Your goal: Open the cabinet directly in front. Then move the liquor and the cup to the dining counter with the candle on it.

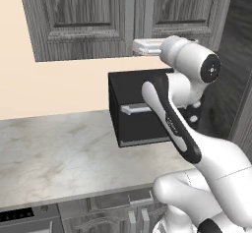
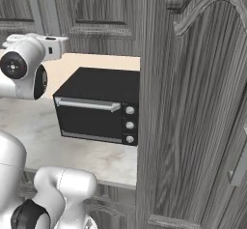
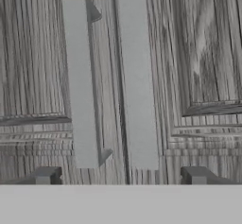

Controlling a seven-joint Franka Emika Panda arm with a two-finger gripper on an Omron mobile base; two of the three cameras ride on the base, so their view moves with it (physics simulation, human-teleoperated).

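- No readable writing faces you.
- Your pincer (image 3: 121, 175) is spread wide, holding nothing, just before the closed cabinet (image 3: 198, 53) and its two silver handles (image 3: 79, 81).

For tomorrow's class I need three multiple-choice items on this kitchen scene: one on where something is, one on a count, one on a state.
1. Where does the black microwave stand?
A. On the marble counter, below the cabinet
B. On the floor
C. Inside the cabinet

2. How many silver bar handles show side by side in the hand view?
A. One
B. Two
C. Four

3. What is the state of the two cabinet doors facing the gripper?
A. Both swung wide open
B. One taken off
C. Both shut

Answers:
1 A, both base views show it sitting on the counter under the wall cabinet.
2 B, a left handle and a right handle flank the door seam.
3 C, the doors meet flush at the seam, with the open gripper in front of the handles.
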